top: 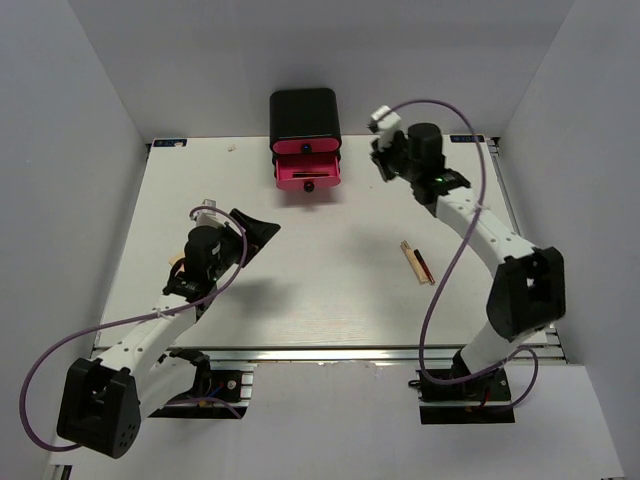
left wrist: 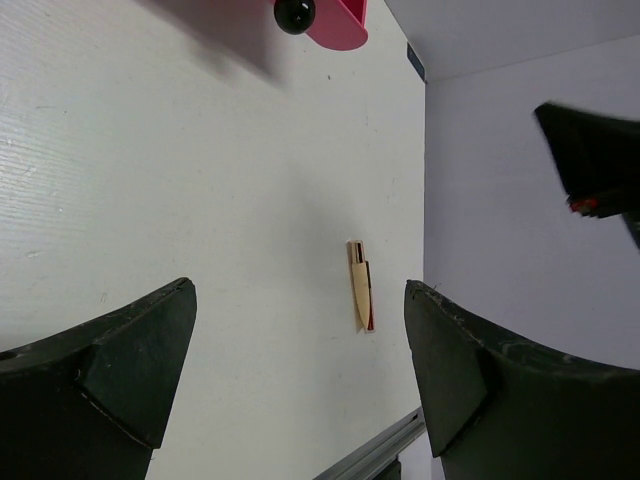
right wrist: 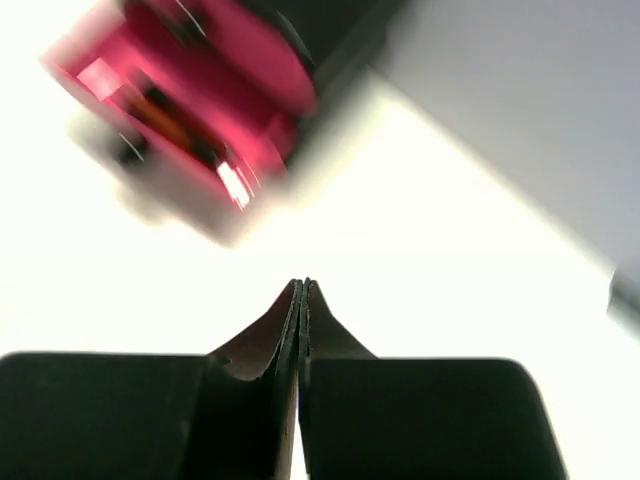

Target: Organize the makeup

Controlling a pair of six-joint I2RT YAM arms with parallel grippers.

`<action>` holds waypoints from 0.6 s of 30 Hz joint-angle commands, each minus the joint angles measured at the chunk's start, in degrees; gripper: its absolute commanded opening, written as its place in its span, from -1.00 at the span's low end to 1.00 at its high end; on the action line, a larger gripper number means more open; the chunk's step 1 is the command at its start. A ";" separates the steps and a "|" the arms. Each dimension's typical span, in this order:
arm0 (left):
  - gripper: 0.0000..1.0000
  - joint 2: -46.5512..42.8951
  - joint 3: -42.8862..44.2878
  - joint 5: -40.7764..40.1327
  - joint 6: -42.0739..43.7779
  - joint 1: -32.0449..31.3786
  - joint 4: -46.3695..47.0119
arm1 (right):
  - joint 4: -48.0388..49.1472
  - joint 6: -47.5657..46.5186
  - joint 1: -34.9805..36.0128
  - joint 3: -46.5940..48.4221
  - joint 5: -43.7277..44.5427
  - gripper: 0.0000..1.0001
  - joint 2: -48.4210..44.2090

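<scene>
A beige stick and a slim red-and-black pencil lie side by side on the white table, right of centre. The left wrist view also shows the beige stick, with the pencil peeking out beside it. My left gripper is open and empty over the left half of the table, far from the sticks. My right gripper is shut on nothing, held right of the pink drawers. A small tan piece shows beside my left arm. No palettes or tube show.
A black box stands at the back centre with two pink drawers, only the lower one pulled out. The drawers look blurred in the right wrist view. A drawer corner and its black knob show in the left wrist view. Grey walls enclose the table.
</scene>
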 commanded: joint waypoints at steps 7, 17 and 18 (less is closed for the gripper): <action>0.86 2.90 0.68 3.35 -0.04 0.44 4.50 | -26.05 8.85 -18.10 -18.02 -11.85 -0.67 -11.91; 0.86 4.40 0.33 4.85 -0.74 0.44 5.73 | -31.96 1.72 -18.47 -27.35 -5.26 -0.17 -14.21; 0.86 4.49 0.33 4.93 -0.57 0.44 5.56 | -31.61 2.42 -18.47 -27.61 -4.22 -0.17 -13.95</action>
